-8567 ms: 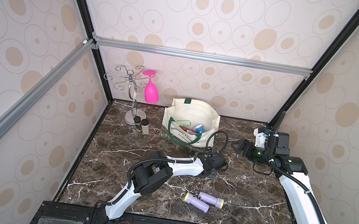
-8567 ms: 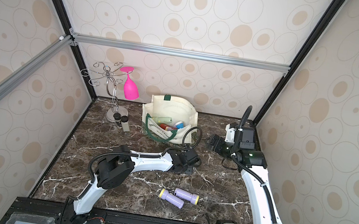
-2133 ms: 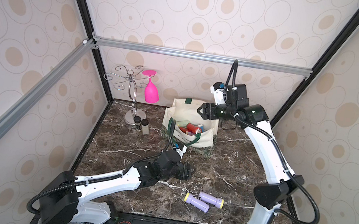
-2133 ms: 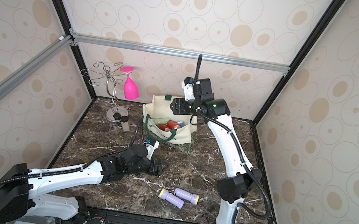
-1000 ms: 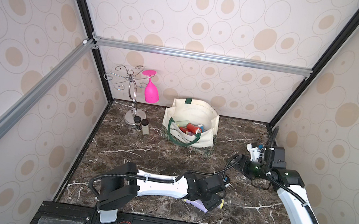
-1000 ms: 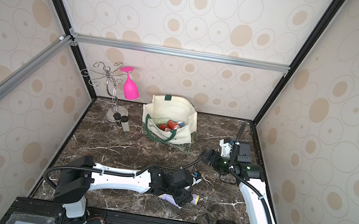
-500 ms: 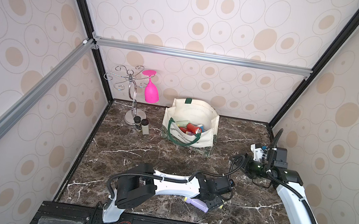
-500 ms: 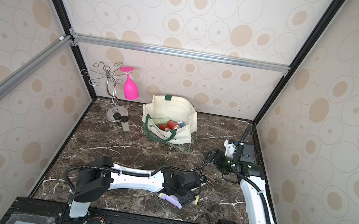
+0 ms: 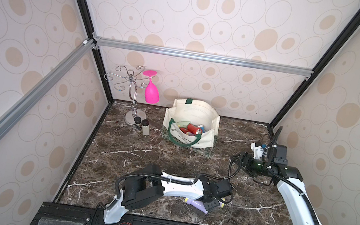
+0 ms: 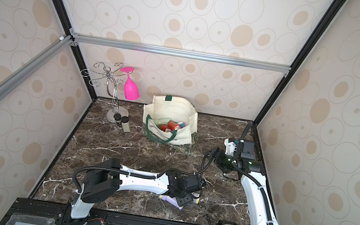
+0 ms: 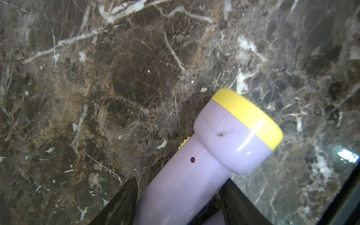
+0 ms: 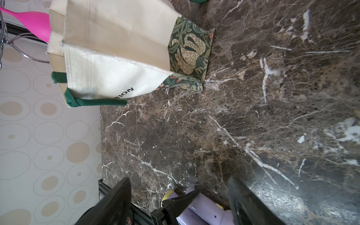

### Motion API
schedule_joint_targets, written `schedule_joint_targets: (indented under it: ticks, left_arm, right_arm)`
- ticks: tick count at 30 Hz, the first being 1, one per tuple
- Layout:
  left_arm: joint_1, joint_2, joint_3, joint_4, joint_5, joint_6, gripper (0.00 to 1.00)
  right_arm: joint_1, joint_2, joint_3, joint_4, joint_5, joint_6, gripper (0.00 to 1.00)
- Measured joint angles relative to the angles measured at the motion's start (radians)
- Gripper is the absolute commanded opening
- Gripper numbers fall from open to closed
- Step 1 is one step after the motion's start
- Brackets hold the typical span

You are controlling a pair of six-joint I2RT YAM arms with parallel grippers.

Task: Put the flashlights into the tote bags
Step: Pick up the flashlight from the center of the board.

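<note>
Nearest, at the front of the table (image 9: pixel 142 156): left gripper (image 9: pixel 212 203), jaws open around the barrel of a lilac flashlight (image 11: pixel 214 155), not yet closed on it. Just beside it, a second lilac flashlight (image 9: pixel 196 203), lying flat. Farther back, on the right: right gripper (image 9: pixel 239 158), jaws spread wide, holding nothing. At the back: cream tote bag (image 9: pixel 203 141), upright, mouth open, red flashlights (image 9: pixel 192 128) and others inside.
</note>
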Motion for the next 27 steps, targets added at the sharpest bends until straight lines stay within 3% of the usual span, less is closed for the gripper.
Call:
schedule_joint_targets:
  ticks: [3,10,17,27]
  left_arm:
    - [0.002,0.012,0.002,0.006,-0.018,0.005,0.47]
    - [0.021,0.013,0.002,0.050,-0.051,-0.003,0.38]
    - [0.048,0.006,-0.029,0.122,-0.056,-0.045,0.21]
    - [0.095,-0.086,-0.145,0.214,-0.047,-0.167,0.10]
  right_arm:
    - [0.000,0.000,0.028,-0.021,0.006,-0.009,0.76]
    - [0.000,0.002,0.084,-0.055,0.018,-0.014,0.73]
    - [0.000,0.019,0.103,-0.070,0.013,-0.009,0.70]
    - [0.000,0.018,0.103,-0.071,-0.008,-0.006,0.69]
